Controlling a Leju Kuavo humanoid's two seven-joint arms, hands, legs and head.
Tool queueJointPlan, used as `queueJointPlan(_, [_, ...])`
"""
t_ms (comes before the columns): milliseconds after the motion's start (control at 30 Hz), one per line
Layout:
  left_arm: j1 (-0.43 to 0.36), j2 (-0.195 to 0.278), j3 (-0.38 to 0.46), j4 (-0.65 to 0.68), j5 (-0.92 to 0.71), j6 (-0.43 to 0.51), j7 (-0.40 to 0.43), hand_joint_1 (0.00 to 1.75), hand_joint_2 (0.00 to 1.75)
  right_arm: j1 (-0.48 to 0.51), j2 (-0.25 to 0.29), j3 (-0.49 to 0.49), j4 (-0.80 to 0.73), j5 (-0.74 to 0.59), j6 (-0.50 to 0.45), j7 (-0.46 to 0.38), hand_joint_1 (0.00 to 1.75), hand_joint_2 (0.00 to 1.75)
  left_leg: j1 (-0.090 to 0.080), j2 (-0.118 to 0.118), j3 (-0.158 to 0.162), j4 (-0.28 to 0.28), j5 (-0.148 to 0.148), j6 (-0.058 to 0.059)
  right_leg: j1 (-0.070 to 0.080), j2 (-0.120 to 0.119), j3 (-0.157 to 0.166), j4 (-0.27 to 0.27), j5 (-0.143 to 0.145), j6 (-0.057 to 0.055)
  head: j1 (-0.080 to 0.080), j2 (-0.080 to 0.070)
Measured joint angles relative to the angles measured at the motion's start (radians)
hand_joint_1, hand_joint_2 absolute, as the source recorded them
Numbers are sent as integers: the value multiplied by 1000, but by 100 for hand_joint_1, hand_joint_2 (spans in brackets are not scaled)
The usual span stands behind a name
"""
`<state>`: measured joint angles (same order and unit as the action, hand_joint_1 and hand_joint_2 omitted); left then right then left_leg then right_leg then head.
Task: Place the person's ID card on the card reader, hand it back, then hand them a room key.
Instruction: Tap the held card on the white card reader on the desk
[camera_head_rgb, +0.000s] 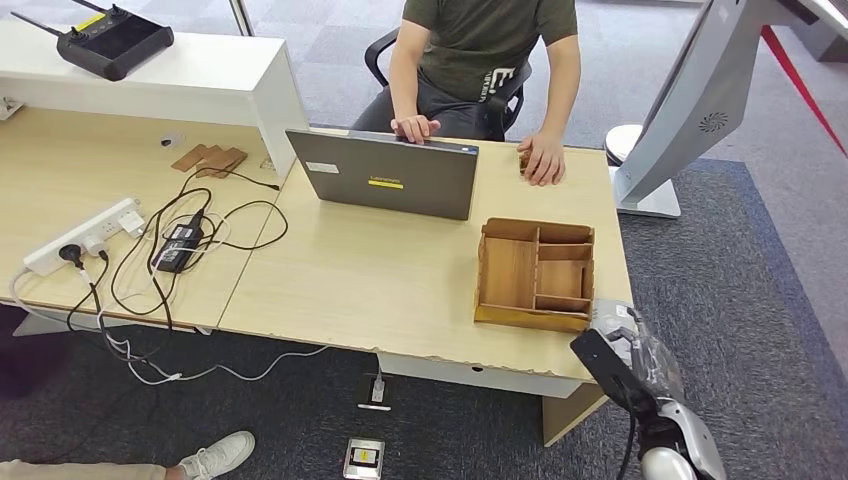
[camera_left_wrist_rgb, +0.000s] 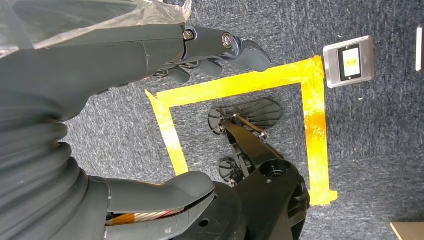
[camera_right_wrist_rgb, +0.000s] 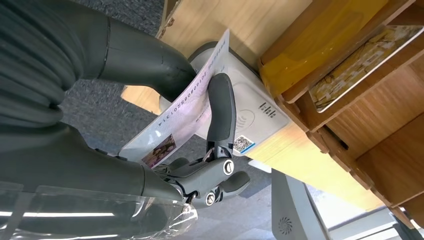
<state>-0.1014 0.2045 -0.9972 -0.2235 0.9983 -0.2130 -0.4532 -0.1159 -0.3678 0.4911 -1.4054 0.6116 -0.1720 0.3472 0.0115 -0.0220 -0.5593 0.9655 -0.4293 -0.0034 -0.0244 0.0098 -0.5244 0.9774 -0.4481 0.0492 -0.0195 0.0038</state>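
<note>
In the head view we record the right hand (camera_head_rgb: 625, 350) at the near right corner of the table (camera_head_rgb: 400, 280), just beside the near edge of a wooden organizer (camera_head_rgb: 535, 272). Beyond that hand, across the table, a person (camera_head_rgb: 480, 60) sits behind an open laptop (camera_head_rgb: 385, 175), with one hand on its keyboard edge and the other flat on the tabletop. Well away from the hand, on the far side of the adjoining desk, lie a power strip (camera_head_rgb: 85, 235) and tangled cables (camera_head_rgb: 180, 250).

In the left wrist view we find the left hand (camera_left_wrist_rgb: 200, 55) hanging over grey carpet (camera_left_wrist_rgb: 375, 130), its fingers curled inward with nothing between them. Below the hand yellow tape (camera_left_wrist_rgb: 240, 85) marks a rectangle on the floor, and a small grey device (camera_left_wrist_rgb: 348, 61) lies outside that rectangle.

In the right wrist view we note the right hand (camera_right_wrist_rgb: 210, 140) gripping the ID card (camera_right_wrist_rgb: 187, 117) between thumb and a dark finger. The card stands tilted, its far edge touching or just over the white card reader (camera_right_wrist_rgb: 250, 110); we cannot tell which. The reader sits directly beyond the fingers, against the organizer's wall. In a compartment past the reader lies a patterned room key (camera_right_wrist_rgb: 362, 60), next to the organizer's yellow-taped wall (camera_right_wrist_rgb: 320, 47).
</note>
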Motion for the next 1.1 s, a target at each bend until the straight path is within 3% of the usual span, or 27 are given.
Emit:
queueJointPlan(367, [0, 1, 0, 0, -1, 8, 0, 0, 175, -35, 1, 32, 69, -43, -4, -9, 175, 175, 0, 0, 0, 0, 0, 0, 0, 0, 0, 0, 0, 0, 0, 0])
queueJointPlan(700, [0, 2, 0, 0, 7, 20, -2, 0, 175, -55, -2, 55, 109, -68, -67, -20, 175, 175, 0, 0, 0, 0, 0, 0, 0, 0, 0, 0, 0, 0, 0, 0])
queueJointPlan(933, [1, 7, 0, 0, 28, 22, -7, 0, 175, -66, -34, 63, -31, 116, -85, 71, 175, 175, 0, 0, 0, 0, 0, 0, 0, 0, 0, 0, 0, 0, 0, 0])
queueJointPlan(1100, [1, 8, -1, 0, 32, 23, -11, 0, 175, -82, -46, 55, -216, 244, -85, 71, 175, 175, 0, 0, 0, 0, 0, 0, 0, 0, 0, 1, 0, 0, 0, 0])
